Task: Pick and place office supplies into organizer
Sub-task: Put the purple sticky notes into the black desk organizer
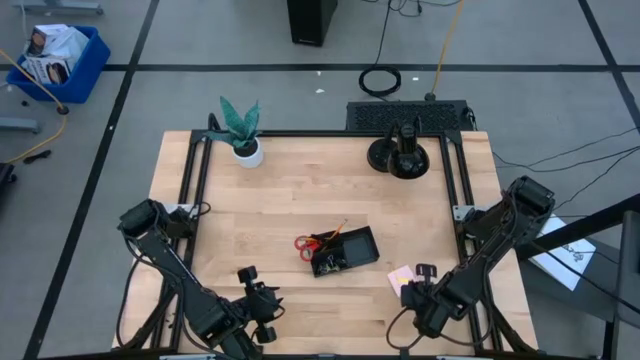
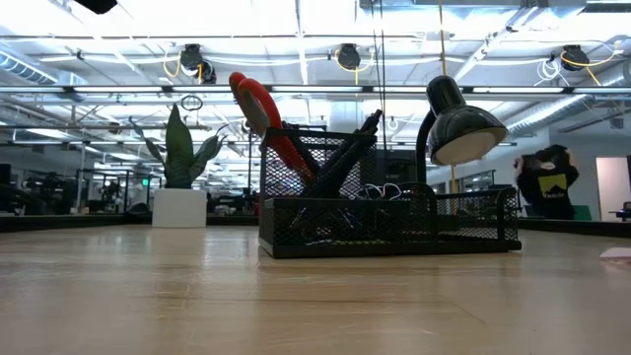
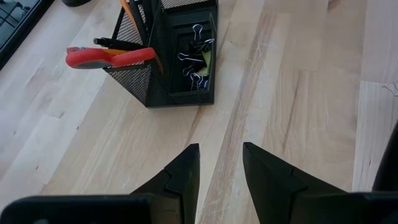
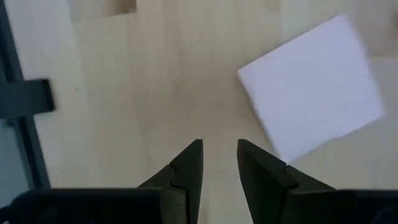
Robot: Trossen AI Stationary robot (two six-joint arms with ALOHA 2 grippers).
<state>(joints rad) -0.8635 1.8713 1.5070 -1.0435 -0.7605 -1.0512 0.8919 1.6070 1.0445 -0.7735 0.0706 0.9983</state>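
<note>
- Pad (image 1: 401, 277) lies flat on the table (image 1: 280, 190), at about 4 o'clock from the organizer (image 1: 345, 251), near it but not touching.
- Right gripper (image 1: 424, 277) hangs just beside the pad at its 3 o'clock; fingers parted by a narrow gap, holding nothing.
- Right wrist view: pad (image 4: 311, 96) sits off to one side of the gap between the fingers, square, rotated, no long axis.
- Right arm far nearer; left gripper (image 1: 252, 279) waits at 8 o'clock from the organizer, parted, empty.
- Pad: pale pink, thin, blank top.
- Scissors (image 1: 310, 245), pens, clips (image 3: 194, 56) already in the organizer.
</note>
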